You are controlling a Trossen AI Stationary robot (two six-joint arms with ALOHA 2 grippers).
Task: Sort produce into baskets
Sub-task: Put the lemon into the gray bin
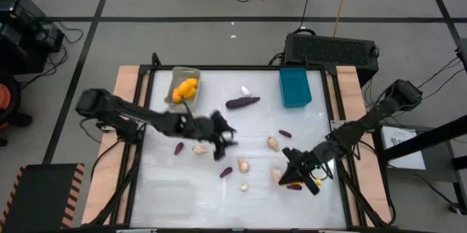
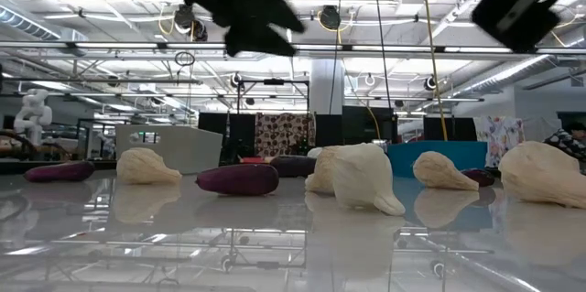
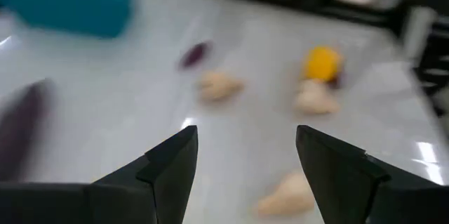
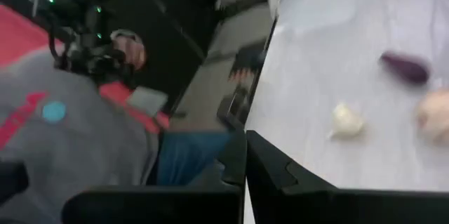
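Observation:
Orange fruits fill the grey basket [image 1: 182,87] at the far left. The teal basket [image 1: 295,87] stands at the far right, and a faint clear basket [image 1: 171,195] shows at the near left. A large eggplant [image 1: 242,102] lies between the grey and teal baskets. Garlic bulbs [image 1: 272,143] and small purple pieces [image 1: 225,172] lie scattered over the middle of the table. My left gripper [image 1: 226,144] hovers open above the table's middle, nothing between its fingers [image 3: 175,164]. My right gripper [image 1: 290,166] is shut and empty above the near right, close to a garlic bulb [image 1: 276,176], a purple piece [image 1: 294,186] and an orange fruit [image 3: 323,62].
A large black box [image 1: 332,49] sits beyond the table's far right corner. Wooden side rails [image 1: 109,153] flank the white top. A person [image 4: 126,48] sits off the table's near left. The near strip of the table [image 1: 241,211] holds no produce.

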